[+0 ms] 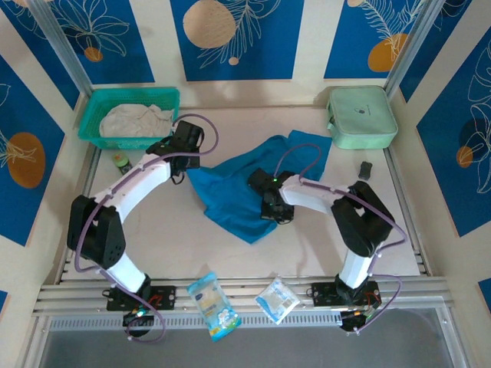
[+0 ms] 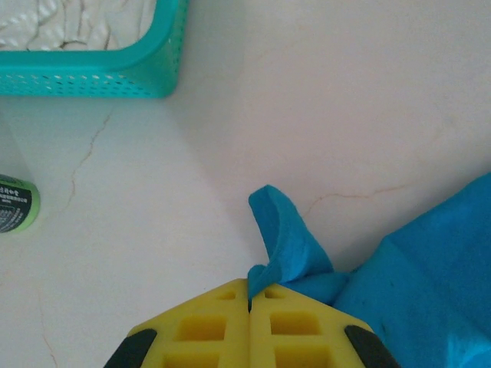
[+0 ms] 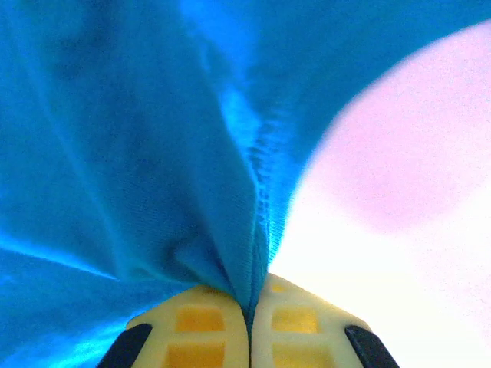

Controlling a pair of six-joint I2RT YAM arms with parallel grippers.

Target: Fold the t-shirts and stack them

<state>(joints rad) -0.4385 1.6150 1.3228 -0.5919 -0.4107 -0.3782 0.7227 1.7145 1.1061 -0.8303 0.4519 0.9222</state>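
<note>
Teal t-shirt (image 1: 230,195) lies crumpled mid bench (image 1: 153,230). Left hand (image 2: 249,295) is clamped on a corner, right hand (image 3: 249,305) clamped on a seam fold. Off-white t-shirt (image 1: 134,120) sits in the basket (image 1: 86,123). Step looks like spreading; next move likely calls for pulling the grips apart to flatten the cloth.

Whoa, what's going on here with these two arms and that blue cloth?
Two robot arms are working on a teal-blue t-shirt that lies crumpled on the table. The left gripper is pinched shut on a corner flap of it, and the right gripper is shut on a bunched fold nearer its middle. A second, off-white t-shirt sits heaped in the teal basket at the far left corner. Nothing is folded or stacked yet.
</note>
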